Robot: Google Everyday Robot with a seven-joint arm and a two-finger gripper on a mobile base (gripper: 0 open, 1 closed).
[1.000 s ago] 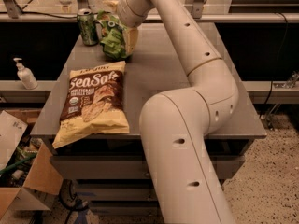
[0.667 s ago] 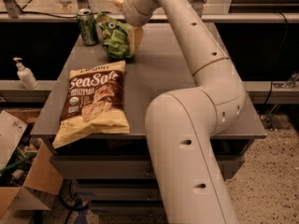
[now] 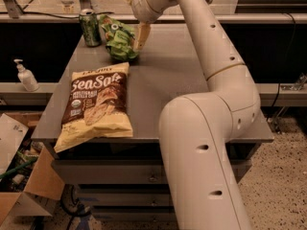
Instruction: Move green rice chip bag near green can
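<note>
Camera view: the cream parallel-jaw gripper (image 3: 138,27) on the white arm (image 3: 211,56) is over the far-left corner of the flat grey metal table (image 3: 192,75), right up against the right edge of the small glossy bright green rice chip bag (image 3: 119,41). It's spread, not pinching the bag.

The bag sits crumpled on the tabletop, just right of the short dark green can with a silver top (image 3: 90,28). Its upper-left corner is very close to the can; touching or not, can't say. My read is that placement is about done.

Handling, all judgement:
- Bag is light and mostly air. The film is soft and slick and gives under pressure.
- Chips inside are brittle, so use low squeeze force.
- Best hold is a crimped end seam or a pinched fold at an edge. The puffed middle will squash and slide out.
- It drags easily but won't hold its shape, so any push shows up late at the far side.
- The can probably tips easily, so don't let the bag bump it.

The big cream-and-brown Sea Salt bag (image 3: 96,104) lies at the front-left of the table, close in front of the green bag. The white pump bottle (image 3: 26,75) is off the table to the left.
</note>
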